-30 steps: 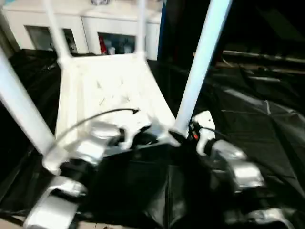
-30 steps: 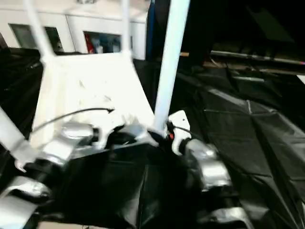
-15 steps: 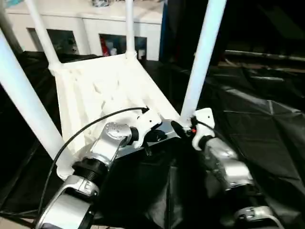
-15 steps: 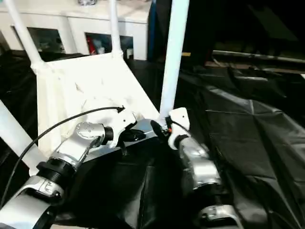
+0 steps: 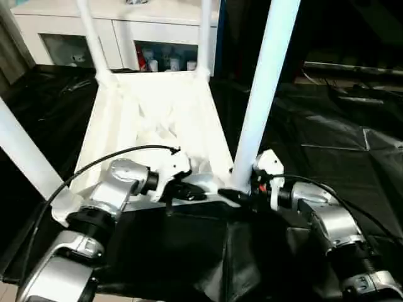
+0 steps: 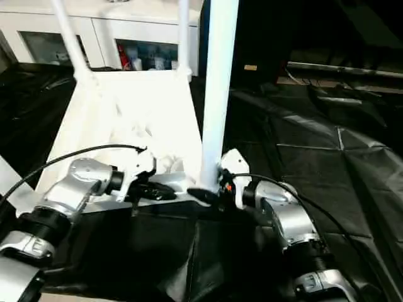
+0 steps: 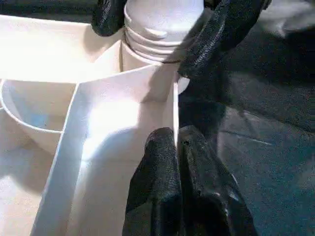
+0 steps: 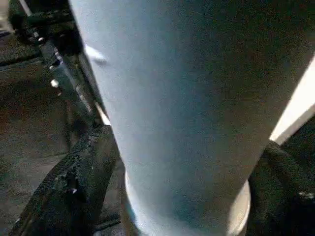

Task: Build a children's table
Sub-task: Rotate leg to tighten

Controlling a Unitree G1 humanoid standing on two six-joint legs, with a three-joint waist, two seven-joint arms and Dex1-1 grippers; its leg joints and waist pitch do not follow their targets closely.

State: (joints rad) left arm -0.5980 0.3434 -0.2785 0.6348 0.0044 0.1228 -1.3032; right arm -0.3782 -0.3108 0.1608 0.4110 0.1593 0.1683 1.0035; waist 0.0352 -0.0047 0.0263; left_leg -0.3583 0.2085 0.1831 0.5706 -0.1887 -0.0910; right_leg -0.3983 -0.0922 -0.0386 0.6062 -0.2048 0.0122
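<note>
- A white leg (image 5: 22,154) is seen at the left edge of the left eye view, rising at a slant from the near left corner of the upturned table top (image 5: 157,119).
- The silver left forearm (image 5: 94,217) runs from the lower left of the frame up to the near edge of the table top, a black cable (image 5: 110,157) arching above it.
- The left gripper (image 5: 189,190) lies at that near edge, in the lower middle of the frame; in the left wrist view its black fingers (image 7: 162,187) are pressed together against a thin white rib of the underside, and whether the rib is pinched between them cannot be told.
- The table top is laid upside down on black sheeting (image 5: 327,135), filling the middle left of the frame, its ribbed underside facing up.
- Two thinner-looking legs (image 5: 93,38) stand at its far corners in the upper left, in front of a white cabinet (image 5: 151,31).
- The fourth leg (image 5: 264,88) stands just right of centre, seated in the near right corner socket.
- The right gripper (image 5: 242,189) is at the foot of that leg; in the right wrist view its jaws are spread, one black finger (image 8: 74,187) on each side of the tube, above the collar.
- The silver right forearm (image 5: 327,220) comes in from the lower right.
</note>
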